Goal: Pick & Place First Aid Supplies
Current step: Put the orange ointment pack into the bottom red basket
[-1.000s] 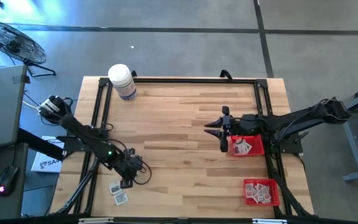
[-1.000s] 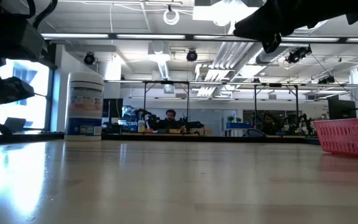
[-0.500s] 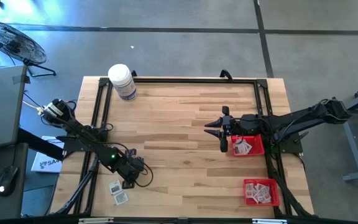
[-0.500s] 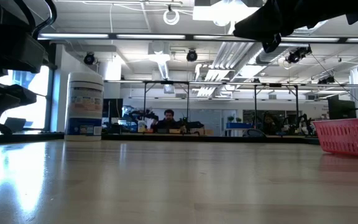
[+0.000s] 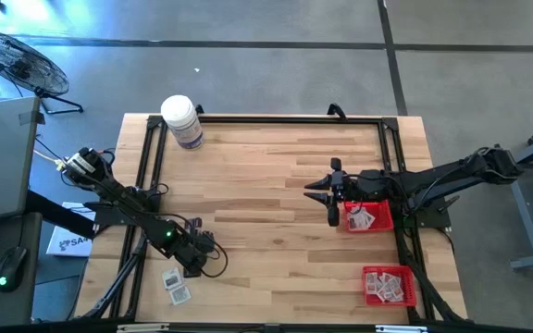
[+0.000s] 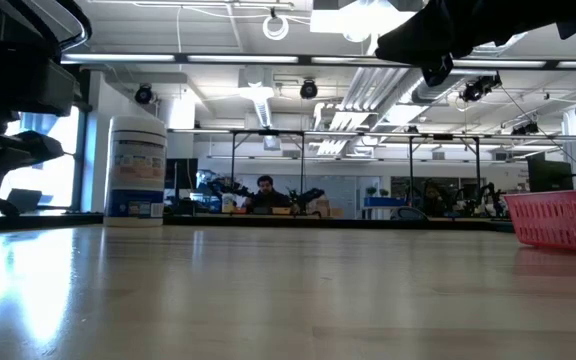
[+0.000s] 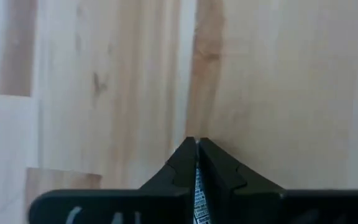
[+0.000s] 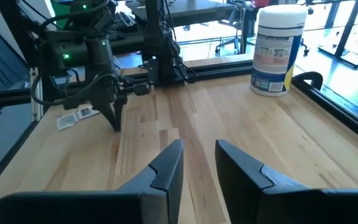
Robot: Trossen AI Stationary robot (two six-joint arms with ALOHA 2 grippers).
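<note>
My left gripper [image 5: 192,270] stands near the table's front left, fingers pointing down at the wood, shut on a thin printed first aid packet [image 7: 197,190] seen edge-on. Two more white packets [image 5: 171,277] [image 5: 180,294] lie flat on the table just beside it. The right wrist view also shows them [image 8: 76,116] behind the left gripper [image 8: 115,124]. My right gripper [image 5: 331,199] hangs open above the table, just left of a red basket [image 5: 370,216] that holds several packets. My left gripper pinches the packet between its two fingers; only a narrow printed strip [image 7: 197,183] shows in the slit between them. The fingers come from above, pointing down. Whether the packet is clear of the table I cannot tell.
A second red basket [image 5: 389,284] with several packets sits at the front right corner. A large white bottle [image 5: 181,120] stands at the far left. A black frame [image 5: 266,118] runs round the table. The bare wood in the middle [image 5: 266,203] is free room.
My left arm has come down a little over the front left of the table, beside the two loose packets. Those packets lie where they were.
</note>
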